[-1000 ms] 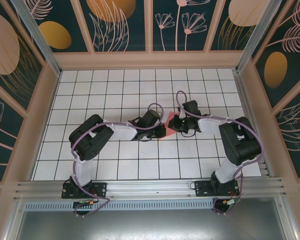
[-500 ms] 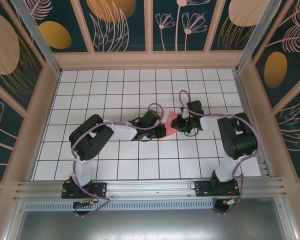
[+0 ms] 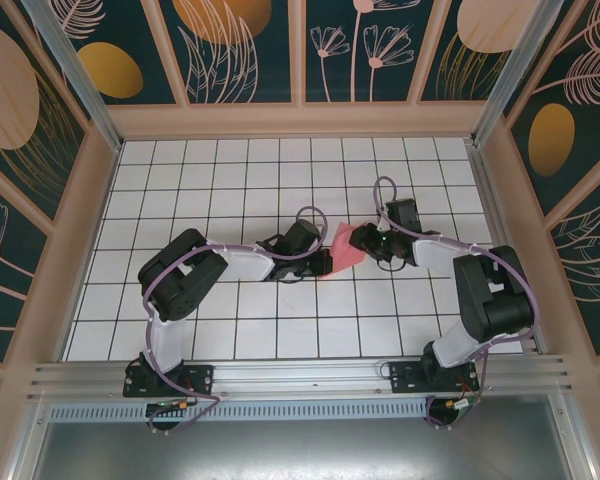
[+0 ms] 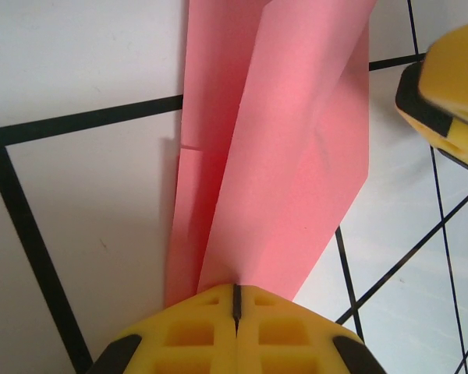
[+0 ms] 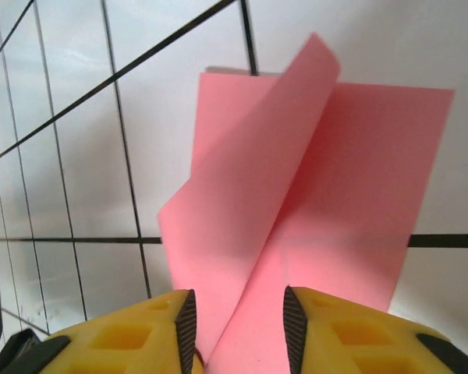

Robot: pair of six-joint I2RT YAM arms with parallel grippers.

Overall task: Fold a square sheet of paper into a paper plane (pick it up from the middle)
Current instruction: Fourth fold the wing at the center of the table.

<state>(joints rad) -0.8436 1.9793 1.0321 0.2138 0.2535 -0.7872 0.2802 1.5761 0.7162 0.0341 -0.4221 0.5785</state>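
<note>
The creased square sheet of paper (image 3: 344, 244) lies in the middle of the grid table (image 3: 210, 180), between the arms. The left gripper (image 4: 235, 302) is fully closed on its end. The right gripper (image 5: 239, 315) stands partly open around the raised flap (image 5: 242, 156), probably not gripping it. Press that flap flat while the left holds firm.

My top camera looks steeply down from behind my bases (image 3: 166, 378); both wrist cameras peer close, from opposite sides, at the shared pink paper (image 3: 342, 246).
</note>
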